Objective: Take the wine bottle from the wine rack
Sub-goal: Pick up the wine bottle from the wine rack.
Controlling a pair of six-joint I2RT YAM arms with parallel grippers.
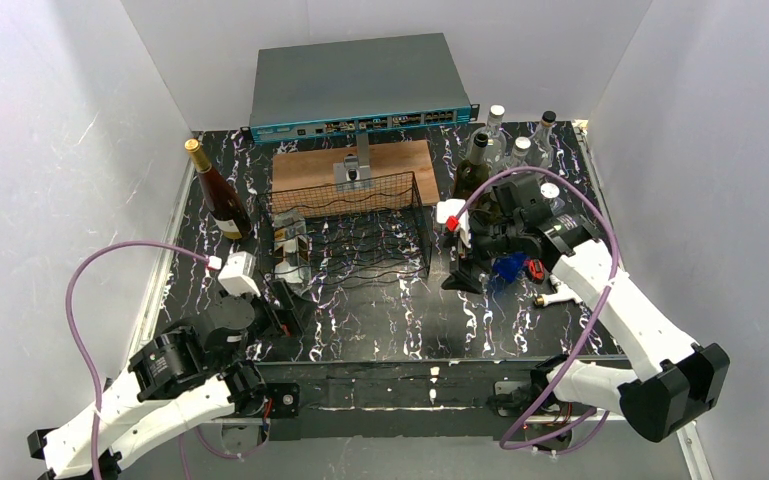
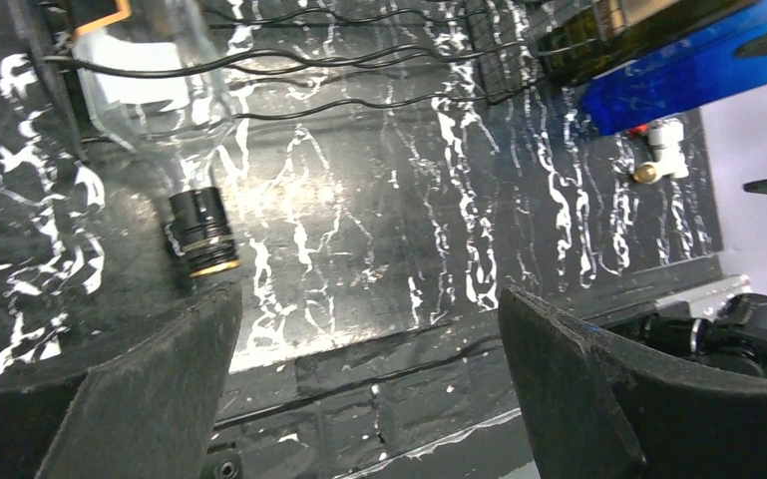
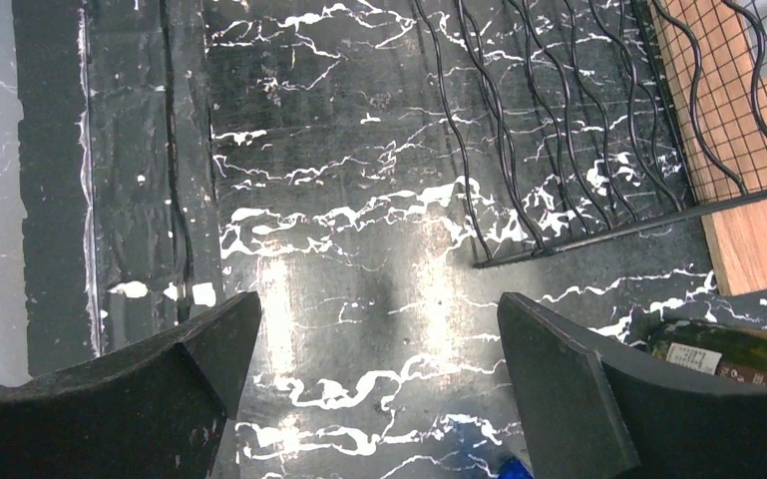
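Bright, even light from overhead — hardly any shadow. The glossy marbled tabletop [image 3: 359, 299] throws soft white glare between the right jaws and just ahead of the left ones; the fingers [image 2: 140, 399] loom dark, slightly soft-edged.

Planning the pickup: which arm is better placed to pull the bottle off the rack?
Left. The left gripper, open, sits just before the wine bottle's cap at the wine rack's left end; the right gripper hangs off the rack's right side.

Plain white walls [image 1: 60, 150] enclose a black white-veined tabletop [image 1: 390, 320] under even light.
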